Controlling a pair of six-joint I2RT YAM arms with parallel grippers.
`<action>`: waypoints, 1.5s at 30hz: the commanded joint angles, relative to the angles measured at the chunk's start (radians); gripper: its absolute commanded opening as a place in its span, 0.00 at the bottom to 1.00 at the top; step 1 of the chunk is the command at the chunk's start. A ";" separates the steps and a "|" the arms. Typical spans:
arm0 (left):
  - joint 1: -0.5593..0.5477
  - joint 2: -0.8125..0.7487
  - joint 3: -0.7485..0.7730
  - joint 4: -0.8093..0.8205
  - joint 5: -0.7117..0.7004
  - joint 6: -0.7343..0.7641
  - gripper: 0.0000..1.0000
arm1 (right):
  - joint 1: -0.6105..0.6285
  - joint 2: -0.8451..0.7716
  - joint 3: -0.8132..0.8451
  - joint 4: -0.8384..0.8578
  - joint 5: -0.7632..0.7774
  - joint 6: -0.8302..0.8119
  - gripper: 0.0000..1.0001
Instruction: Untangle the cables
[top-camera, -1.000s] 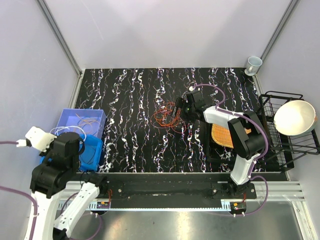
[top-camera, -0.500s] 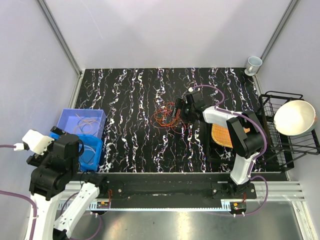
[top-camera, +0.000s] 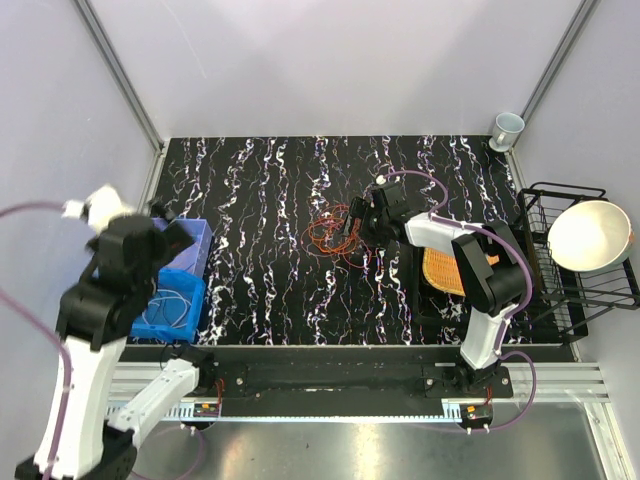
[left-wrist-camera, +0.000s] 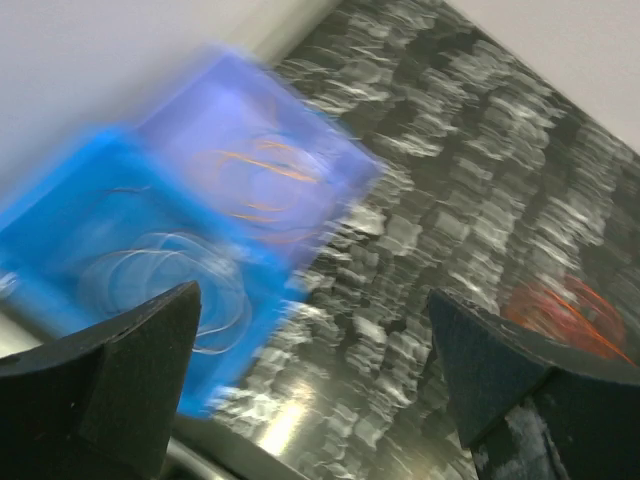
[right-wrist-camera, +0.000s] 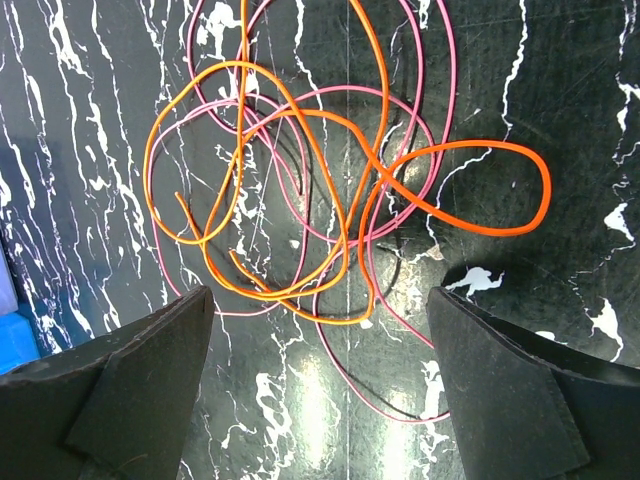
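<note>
**Cables** (top-camera: 334, 236): a loose tangle of thin orange and pink-red loops, lying flat on the black marbled table (top-camera: 260, 200), a little right of centre in the top view. In the right wrist view the tangle (right-wrist-camera: 330, 180) fills the upper and middle frame. One thick orange loop reaches toward the right edge, and a pink strand trails down to the lower centre.

**Right gripper** (top-camera: 350, 228): held over the right side of the tangle in the top view. In its own view the gripper (right-wrist-camera: 320, 370) has both fingers spread wide at the lower corners. The lowest loops sit just above the gap between them, and nothing is pinched.

**Left gripper** (top-camera: 172, 236): at the left edge of the table, above the bins and well apart from the tangle. In its blurred wrist view the gripper (left-wrist-camera: 315, 350) has its fingers spread wide and nothing between them. The tangle (left-wrist-camera: 570, 315) shows as an orange-red smear at the far right.

**Pale blue bin** (top-camera: 197, 232): at the table's left edge, holding a few orange strands (left-wrist-camera: 265, 170).

**Bright blue bin** (top-camera: 190, 288): just below the pale one in the top view, holding pale loops (top-camera: 165, 310).

**Woven mat** (top-camera: 443, 270): orange, right of the tangle, partly under the right arm.

**Wire rack** (top-camera: 560, 290): black, at the right edge, carrying a cream bowl (top-camera: 590, 235).

**Cup** (top-camera: 507, 128): at the upper right corner of the table.
</note>
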 joint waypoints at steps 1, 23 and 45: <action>-0.001 0.120 0.071 0.276 0.677 0.154 0.99 | -0.005 0.007 0.011 0.021 -0.014 0.012 0.92; -0.160 0.569 -0.104 0.599 0.599 0.080 0.74 | -0.007 -0.033 -0.011 0.023 0.026 0.007 0.92; -0.280 1.212 0.240 0.639 0.529 0.356 0.66 | -0.017 -0.025 -0.009 0.023 0.020 0.009 0.92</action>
